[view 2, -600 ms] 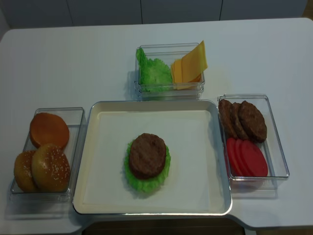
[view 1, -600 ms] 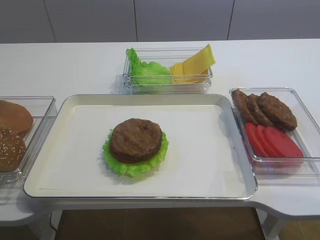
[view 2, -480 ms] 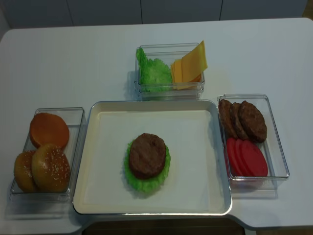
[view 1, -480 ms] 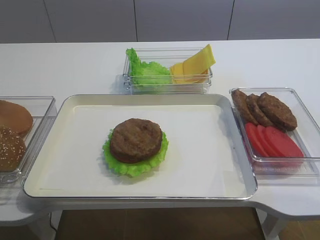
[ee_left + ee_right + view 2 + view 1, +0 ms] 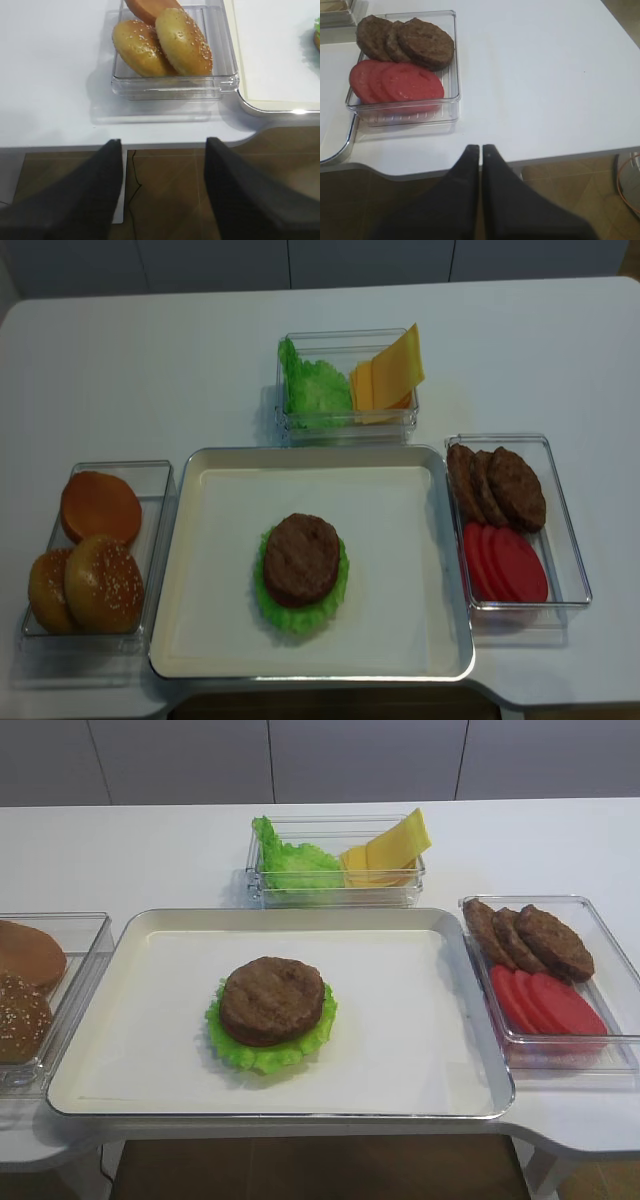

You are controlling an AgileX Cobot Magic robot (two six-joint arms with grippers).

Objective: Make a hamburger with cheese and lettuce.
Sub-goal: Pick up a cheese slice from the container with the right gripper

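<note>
Right claw [image 5: 481, 148] first: its two dark fingers are pressed together with nothing between them, and it hangs off the near edge of the white table [image 5: 150, 850], out over the brown floor. Just ahead of it sits a clear box [image 5: 451, 60] with three bare patties [image 5: 405, 41] overlapping at the far end and red tomato slices [image 5: 395, 82] fanned at the near end.

Over to the left claw [image 5: 162, 145]: fingers spread wide apart, holding nothing, also off the table's front edge. Right in front of it is a clear box [image 5: 220, 50] with two seeded buns [image 5: 162, 42] leaning together and a plain bun [image 5: 150, 6] behind them.

Between the two boxes lies the big cream tray [image 5: 140, 1020]. On it, a little left of centre, sits the hamburger [image 5: 272, 1000], a brown patty resting on the lettuce [image 5: 255, 1055], whose ruffled green edge pokes out all round, widest toward the near side.

The cheese [image 5: 385, 850] is in the clear box [image 5: 335, 892] at the far side, just beyond the tray: yellow slices leaning up in its right half, the top corner standing above the rim. A paler bunch of green leaves [image 5: 290, 865] fills the left half. No cheese on the patty yet.
</note>
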